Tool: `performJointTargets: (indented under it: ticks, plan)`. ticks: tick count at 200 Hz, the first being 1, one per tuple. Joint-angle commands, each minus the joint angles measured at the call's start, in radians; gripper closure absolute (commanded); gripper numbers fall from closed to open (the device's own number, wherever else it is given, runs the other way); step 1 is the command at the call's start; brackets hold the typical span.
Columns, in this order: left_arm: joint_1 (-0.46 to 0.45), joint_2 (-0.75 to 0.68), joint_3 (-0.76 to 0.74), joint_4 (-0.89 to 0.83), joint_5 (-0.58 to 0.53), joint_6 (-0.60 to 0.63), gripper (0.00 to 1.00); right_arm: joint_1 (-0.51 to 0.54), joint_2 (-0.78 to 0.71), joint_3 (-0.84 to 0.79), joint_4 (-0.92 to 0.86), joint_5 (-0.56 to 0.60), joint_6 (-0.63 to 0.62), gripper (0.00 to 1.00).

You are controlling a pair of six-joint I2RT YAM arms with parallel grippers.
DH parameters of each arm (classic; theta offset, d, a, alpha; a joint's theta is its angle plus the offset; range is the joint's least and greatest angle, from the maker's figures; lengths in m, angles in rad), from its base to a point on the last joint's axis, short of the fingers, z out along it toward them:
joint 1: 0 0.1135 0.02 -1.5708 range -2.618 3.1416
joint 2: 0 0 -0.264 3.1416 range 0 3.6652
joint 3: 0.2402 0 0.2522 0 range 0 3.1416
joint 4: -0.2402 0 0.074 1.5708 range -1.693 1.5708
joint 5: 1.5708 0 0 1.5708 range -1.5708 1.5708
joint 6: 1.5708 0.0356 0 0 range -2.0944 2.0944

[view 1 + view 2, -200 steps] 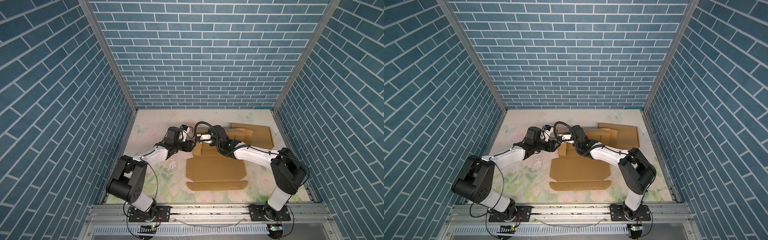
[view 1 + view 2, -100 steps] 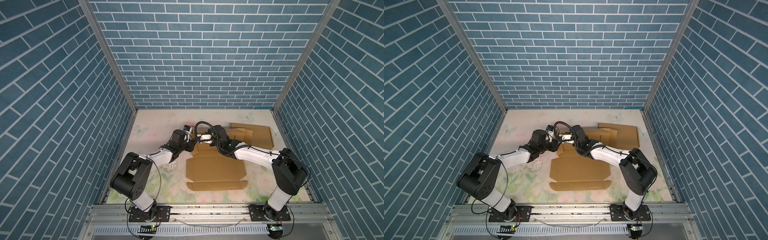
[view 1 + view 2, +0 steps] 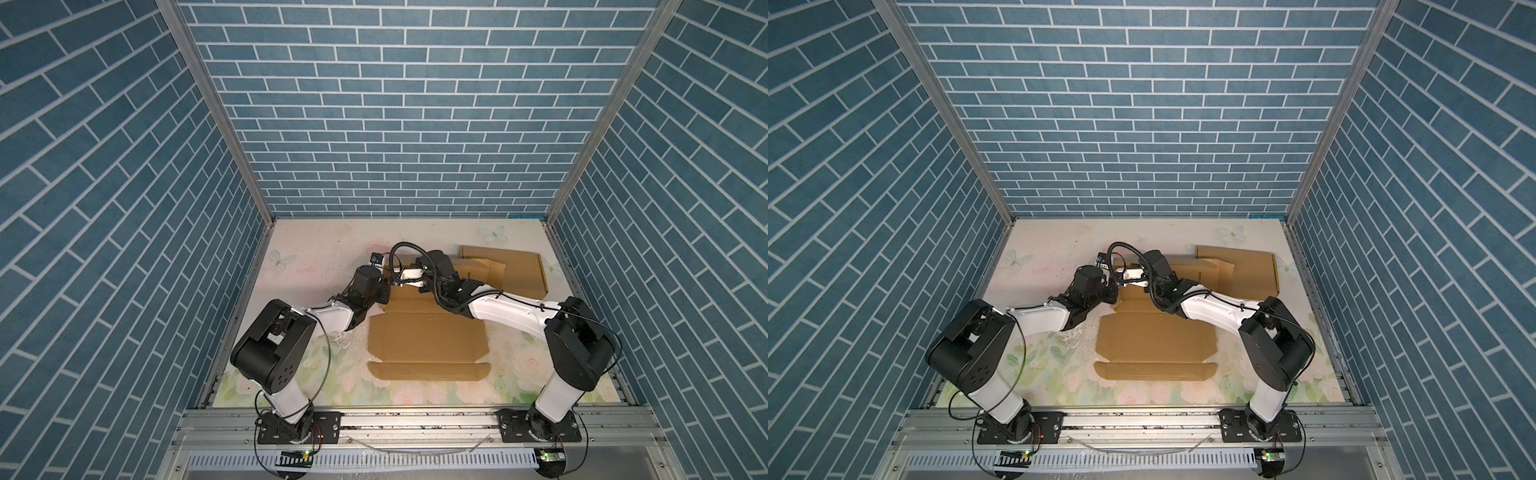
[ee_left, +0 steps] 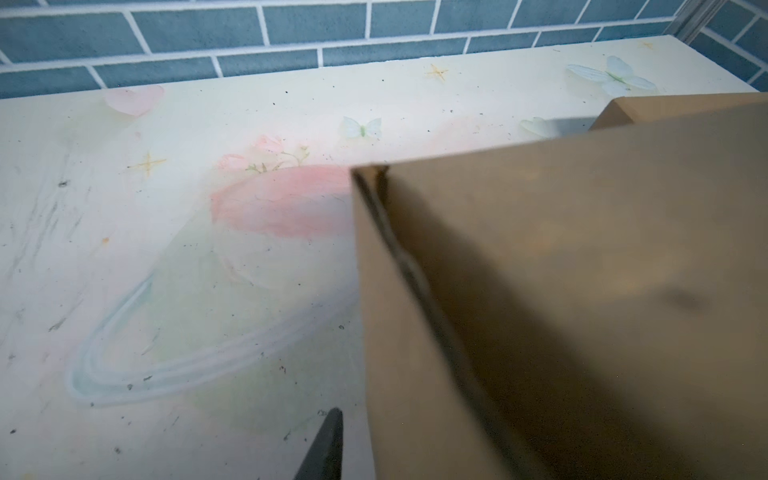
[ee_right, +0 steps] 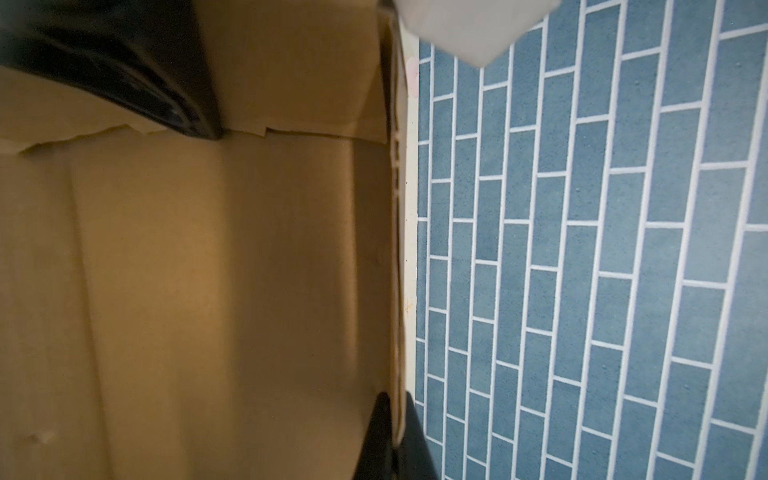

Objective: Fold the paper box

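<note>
- Folding barely begun: paper box (image 3: pixel 428 336) lies mostly flat centre-frame, only its upper end raised; rest unfolded.
- Right gripper (image 5: pixel 395 436) clamps the raised edge; left gripper (image 3: pixel 385 286) state unclear.

my left arm (image 3: pixel 328 318) and right arm (image 3: pixel 511 311) are white tubes with bulky black joints; a ribbed black cable (image 3: pixel 405 246) loops off the right wrist.
</note>
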Motion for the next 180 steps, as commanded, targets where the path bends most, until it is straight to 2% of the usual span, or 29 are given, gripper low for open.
performJointTargets:
  ticks: [1, 40, 75, 107, 139, 156, 180]
  plan:
    - [-0.012, 0.054, -0.007, -0.038, -0.15, 0.017, 0.77, 0.01, -0.034, 0.014, -0.046, -0.051, 0.045, 1.0]
    - [-0.032, 0.07, -0.005, -0.059, -0.242, 0.023, 0.93, 0.01, -0.03, 0.021, -0.054, -0.051, 0.062, 1.0]
    - [-0.035, 0.064, -0.034, -0.016, -0.245, 0.041, 0.98, 0.01, -0.027, 0.041, -0.085, -0.051, 0.114, 1.0]
    - [-0.037, 0.034, -0.104, 0.082, -0.236, 0.057, 0.99, -0.005, -0.045, 0.06, -0.13, -0.067, 0.18, 0.79]
    - [-0.047, 0.016, -0.154, 0.171, -0.242, 0.072, 0.99, -0.026, -0.089, 0.094, -0.244, -0.147, 0.303, 0.63]
    - [-0.05, 0.023, -0.174, 0.215, -0.252, 0.077, 0.99, -0.032, -0.11, 0.108, -0.303, -0.193, 0.365, 0.58]
    - [-0.062, 0.04, -0.198, 0.276, -0.265, 0.087, 0.98, -0.036, -0.114, 0.117, -0.352, -0.203, 0.4, 0.58]
